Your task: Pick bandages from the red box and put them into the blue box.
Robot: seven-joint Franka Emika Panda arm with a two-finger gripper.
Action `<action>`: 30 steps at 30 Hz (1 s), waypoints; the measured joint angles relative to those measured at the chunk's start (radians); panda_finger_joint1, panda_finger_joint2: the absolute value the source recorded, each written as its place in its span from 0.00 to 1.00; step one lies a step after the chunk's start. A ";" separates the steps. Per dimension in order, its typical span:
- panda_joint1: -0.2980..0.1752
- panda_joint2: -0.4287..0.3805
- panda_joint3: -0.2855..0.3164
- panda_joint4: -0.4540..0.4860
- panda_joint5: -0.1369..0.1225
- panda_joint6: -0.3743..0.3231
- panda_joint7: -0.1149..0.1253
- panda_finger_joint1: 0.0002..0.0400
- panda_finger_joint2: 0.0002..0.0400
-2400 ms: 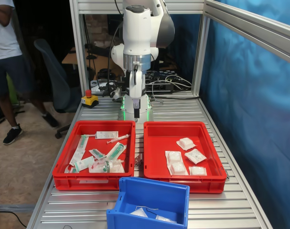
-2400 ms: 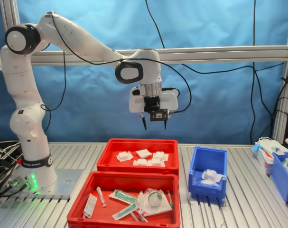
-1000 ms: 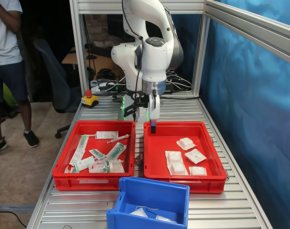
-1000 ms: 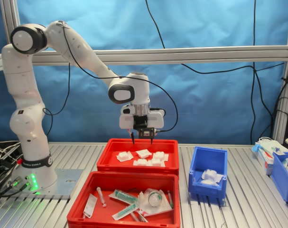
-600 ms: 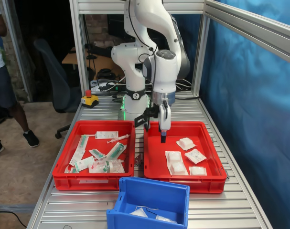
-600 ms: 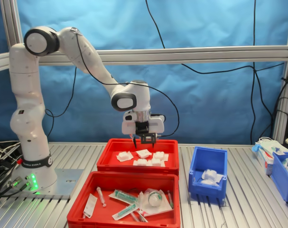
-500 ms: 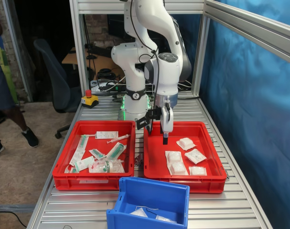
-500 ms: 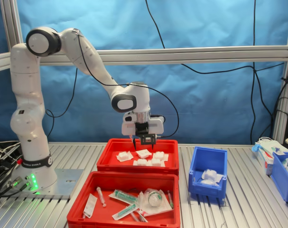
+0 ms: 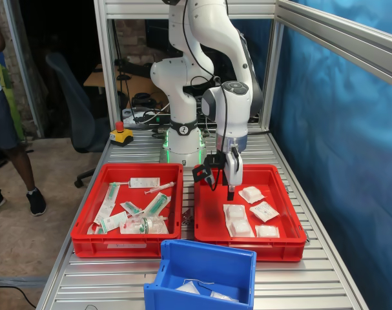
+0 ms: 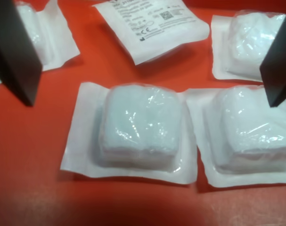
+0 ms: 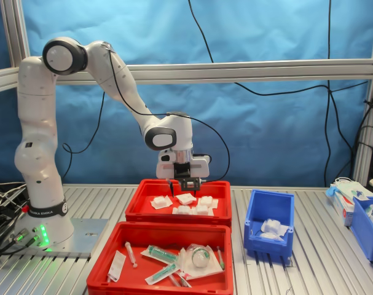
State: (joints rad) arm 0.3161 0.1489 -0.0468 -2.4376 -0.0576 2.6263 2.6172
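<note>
Gripper [image 10: 150, 56] points straight down into the red box [image 9: 212, 223], jaws spread wide and empty, fingers [image 10: 13, 52] either side of the bandages [image 10: 140, 125]. The nearest pad lies directly below, between the fingertips, presumably so closing will pinch it. Arm elbow raised, wrist vertical. Blue box [image 11: 269, 224] stands close by.

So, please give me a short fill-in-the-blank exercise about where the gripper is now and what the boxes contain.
1. The gripper hangs over the ____ box that holds only bandages.
2. Its jaws are ____, with nothing between them.
3. The other red crate holds long packets and ____.
4. White wrapped items already lie in the ____ box.

Missing words: red; open; syringes; blue
</note>
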 joint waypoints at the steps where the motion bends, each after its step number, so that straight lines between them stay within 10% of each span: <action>1: 0.001 0.002 0.000 0.000 0.000 0.001 0.000 1.00 1.00; 30: 0.032 0.053 0.007 0.000 0.000 0.010 0.003 1.00 1.00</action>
State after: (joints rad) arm 0.3476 0.2017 -0.0401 -2.4377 -0.0576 2.6364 2.6199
